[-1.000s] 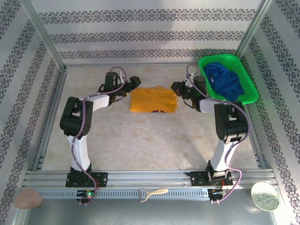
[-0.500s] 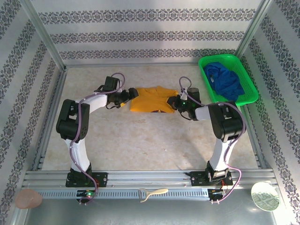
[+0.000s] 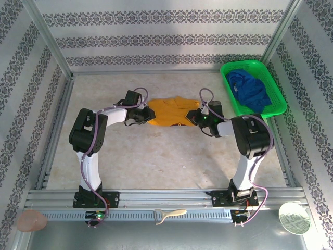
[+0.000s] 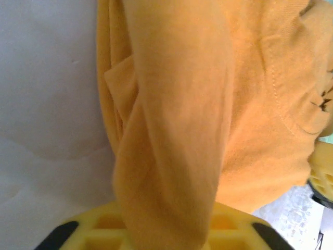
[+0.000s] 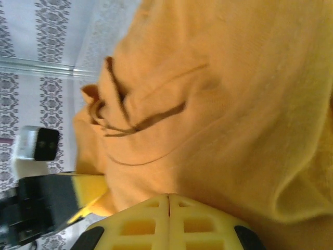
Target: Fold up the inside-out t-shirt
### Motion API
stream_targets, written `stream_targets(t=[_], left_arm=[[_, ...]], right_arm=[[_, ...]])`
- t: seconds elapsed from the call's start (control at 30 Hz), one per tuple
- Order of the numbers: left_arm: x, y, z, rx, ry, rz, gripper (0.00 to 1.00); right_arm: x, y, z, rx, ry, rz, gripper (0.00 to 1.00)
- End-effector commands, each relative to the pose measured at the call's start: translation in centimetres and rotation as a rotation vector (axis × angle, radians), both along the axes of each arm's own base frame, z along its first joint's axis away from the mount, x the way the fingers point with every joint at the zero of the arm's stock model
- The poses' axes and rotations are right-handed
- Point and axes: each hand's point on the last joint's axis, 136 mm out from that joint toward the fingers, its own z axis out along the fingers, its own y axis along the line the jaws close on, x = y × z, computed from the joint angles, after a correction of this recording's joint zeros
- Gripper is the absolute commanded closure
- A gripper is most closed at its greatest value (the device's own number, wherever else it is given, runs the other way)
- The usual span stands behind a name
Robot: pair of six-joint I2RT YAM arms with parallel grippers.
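Looking down from above, I am seeing the inside-out t-shirt (image 3: 169,112) lying in a wrinkly, partly folded shape on the far middle of the table (image 3: 156,156), between the two arms. The left gripper (image 3: 144,111) is sitting at the shirt's left edge and the right gripper (image 3: 196,117) is sitting at its right edge, so each one is working on its own side. In the left wrist view a thick roll of orange cloth is running down between the yellow fingers, so that hand is pinching the shirt. In the right wrist view the yellow fingers are pressing together with just a thin line between them. The cloth is bunching up right at their tips, so I am guessing this hand is pinching the shirt's edge too. I am thinking both sides are being held at once so the soft cloth is not sagging on one side while a fold is being made. A green basket (image 3: 278,96) is sitting at the far right with a dark blue garment (image 3: 251,89) piled inside. It is near the right arm, so a wide swing that way could be bumping it. A pale spoon (image 3: 169,214), a small plate (image 3: 294,216) and a pink round thing (image 3: 31,221) are lying along the near ledge, well apart from the shirt.
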Motion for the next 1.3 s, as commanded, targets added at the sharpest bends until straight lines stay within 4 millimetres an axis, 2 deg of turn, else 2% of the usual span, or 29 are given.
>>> stream_targets(t=[0.0,0.1,0.2,0.4,0.53,0.63,0.7,0.8,0.87,0.93,0.97,1.0,1.03,1.13,1.27], left_arm=[[1.0,2.7,0.3,0.016,-0.007,0.063,0.85],[1.6,6.5,0.8,0.067,0.004,0.085,0.86],[2.0,11.3,1.2,0.144,0.03,0.094,0.86],[2.7,20.5,1.8,0.294,0.106,0.108,0.86],[2.9,26.3,1.5,0.393,0.159,0.135,0.87],[2.8,29.9,1.1,0.43,0.195,0.163,0.85],[2.6,32.1,0.8,0.455,0.212,0.191,0.78],[2.9,34.9,1.9,0.486,0.206,0.24,0.66],[3.4,36.4,3.5,0.513,0.177,0.282,0.46],[4.1,37.6,6.0,0.549,0.125,0.335,0.24],[4.3,38.1,7.1,0.566,0.103,0.358,0.14],[4.6,38.5,8.5,0.585,0.075,0.385,0.01],[4.8,38.7,10.1,0.592,0.039,0.412,0.01],[5.1,38.5,14.4,0.569,-0.064,0.487,0.0],[4.6,35.8,19.8,0.497,-0.24,0.528,0.0]], right_arm=[[-0.2,-0.6,6.0,0.045,-0.12,0.002,0.92],[-1.5,-1.9,9.2,0.051,-0.161,-0.013,0.79],[-3.2,-3.6,11.2,0.02,-0.184,-0.037,0.63],[-6.7,-6.3,14.5,-0.086,-0.223,-0.062,0.48],[-9.1,-7.7,15.1,-0.149,-0.223,-0.094,0.43],[-10.5,-8.2,14.7,-0.17,-0.215,-0.107,0.39],[-11.2,-8.4,14.2,-0.181,-0.203,-0.107,0.38],[-11.9,-8.5,13.6,-0.188,-0.187,-0.105,0.35],[-12.2,-8.6,13.3,-0.196,-0.182,-0.104,0.32],[-12.4,-8.9,13.1,-0.22,-0.175,-0.112,0.25],[-12.4,-9.1,13.0,-0.234,-0.174,-0.117,0.2],[-12.4,-9.4,13.0,-0.256,-0.173,-0.125,0.09],[-12.4,-9.8,12.9,-0.285,-0.175,-0.136,0.02],[-12.0,-11.4,12.9,-0.4,-0.181,-0.179,0.02],[-10.9,-14.9,12.7,-0.581,-0.178,-0.3,0.02]])
